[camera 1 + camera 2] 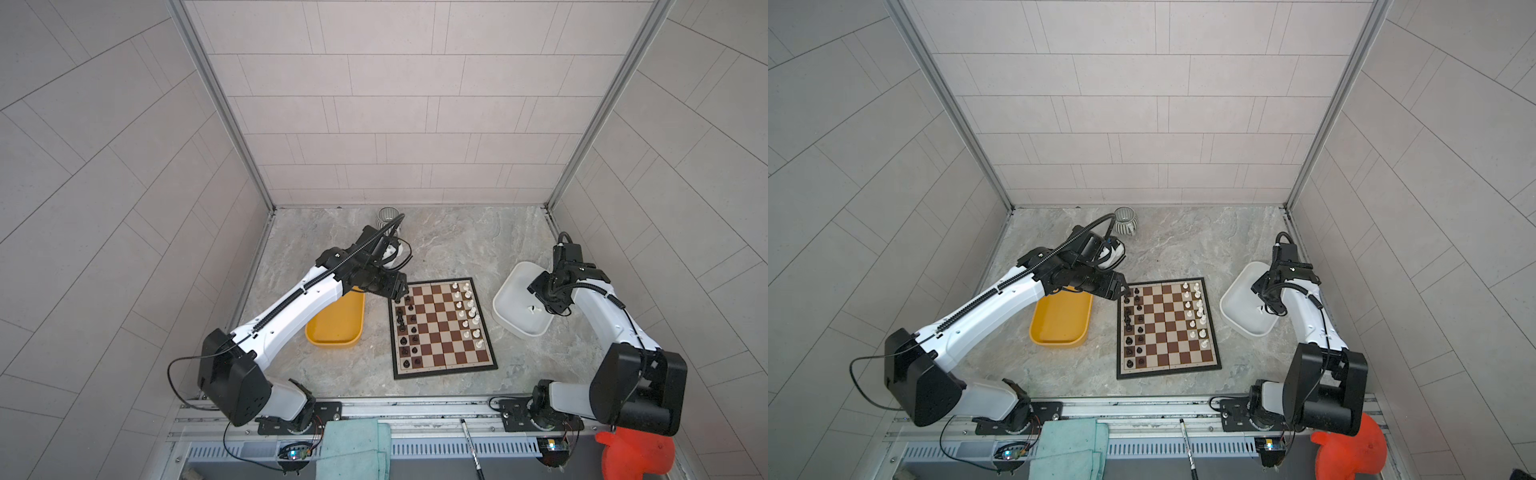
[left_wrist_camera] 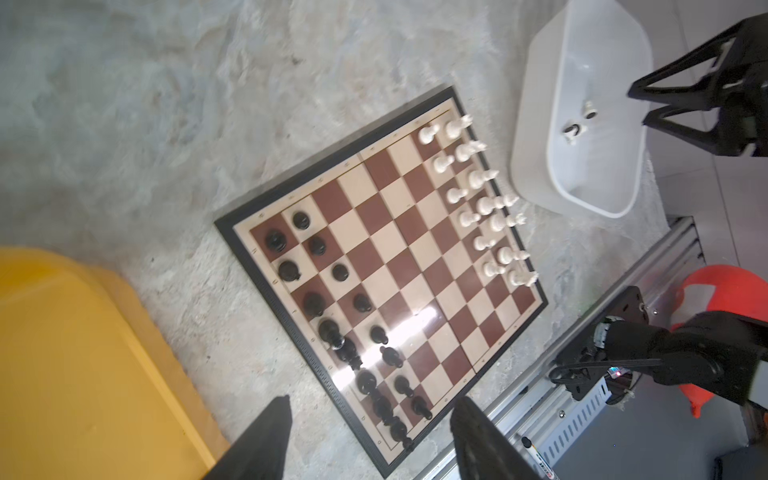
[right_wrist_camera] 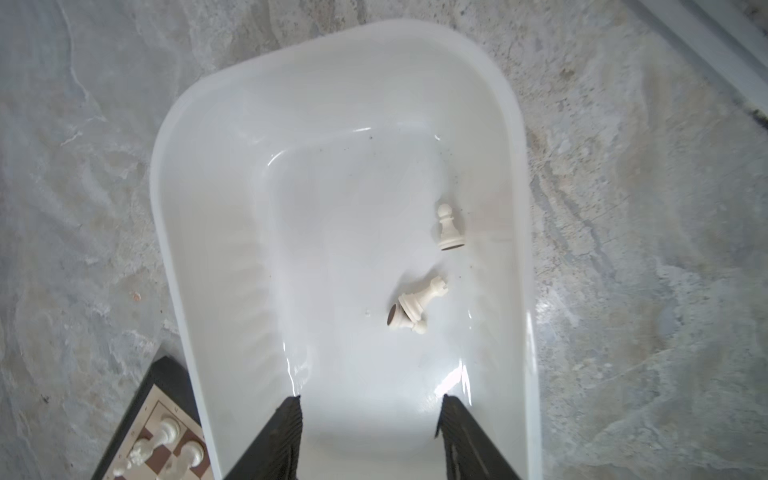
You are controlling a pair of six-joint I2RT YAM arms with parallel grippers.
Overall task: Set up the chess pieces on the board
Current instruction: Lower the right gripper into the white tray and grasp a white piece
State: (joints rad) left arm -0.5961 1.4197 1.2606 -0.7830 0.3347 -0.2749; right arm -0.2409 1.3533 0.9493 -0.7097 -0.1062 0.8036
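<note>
Our right gripper [image 3: 370, 398], released, hangs over the white tray [image 3: 174, 232], with white chess pieces [image 3: 422, 299] just ahead by its wall. Our left gripper [image 2: 372, 401], released, hovers over the board [image 2: 415, 249] edge.

Pale grey tiled walls closed the cell on three sides: a far wall [image 1: 395, 104], a left wall [image 1: 104, 166] and a right wall [image 1: 685, 145]. Two aluminium posts [image 1: 224, 108] joined them at the far corners. The work surface was a grey, marble-patterned tabletop [image 1: 457, 241]. Along its near edge ran a metal rail [image 1: 415, 409], with a slotted grey panel [image 1: 436, 449] nearer still. The light was soft and even.
</note>
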